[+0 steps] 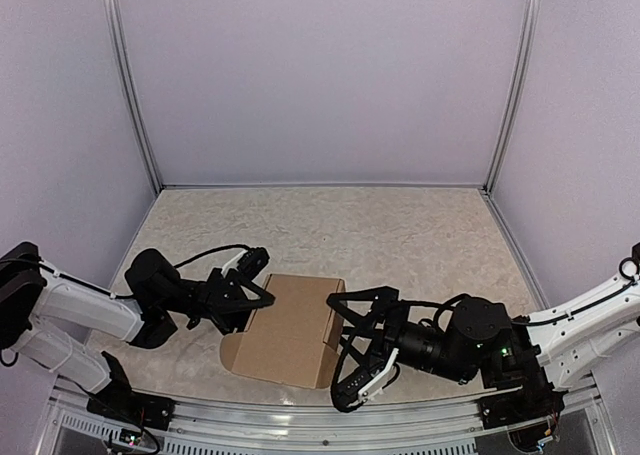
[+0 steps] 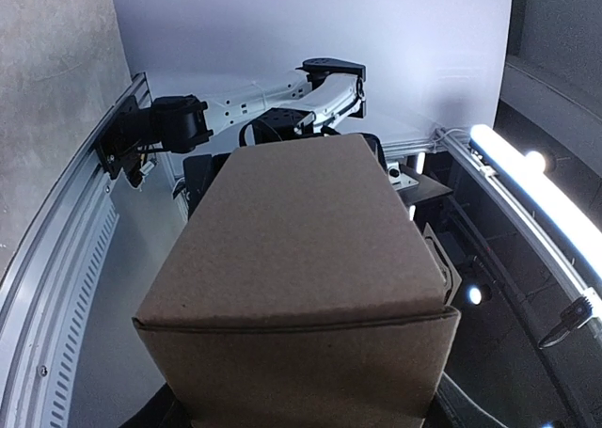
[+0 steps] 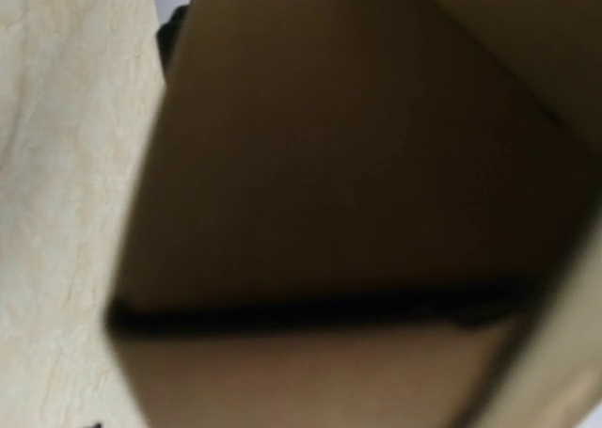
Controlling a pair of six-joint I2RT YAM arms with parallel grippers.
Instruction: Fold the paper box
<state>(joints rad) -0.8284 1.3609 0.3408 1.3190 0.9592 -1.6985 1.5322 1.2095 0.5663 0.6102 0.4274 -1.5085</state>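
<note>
The paper box (image 1: 290, 325) is a brown carton held up above the table between my two grippers, with a rounded tab sticking out at its near left corner. My left gripper (image 1: 258, 283) is at the box's far left corner. In the left wrist view the box (image 2: 301, 259) fills the middle, with both of its sides in plain sight. My right gripper (image 1: 350, 347) is spread wide open around the box's right end. The right wrist view shows blurred brown cardboard (image 3: 357, 165) close to the lens and a strip of tabletop at the left, and its fingers are hidden.
The beige tabletop (image 1: 400, 225) is walled by pale panels at the back and both sides. A metal rail (image 1: 300, 430) runs along the near edge by the arm bases.
</note>
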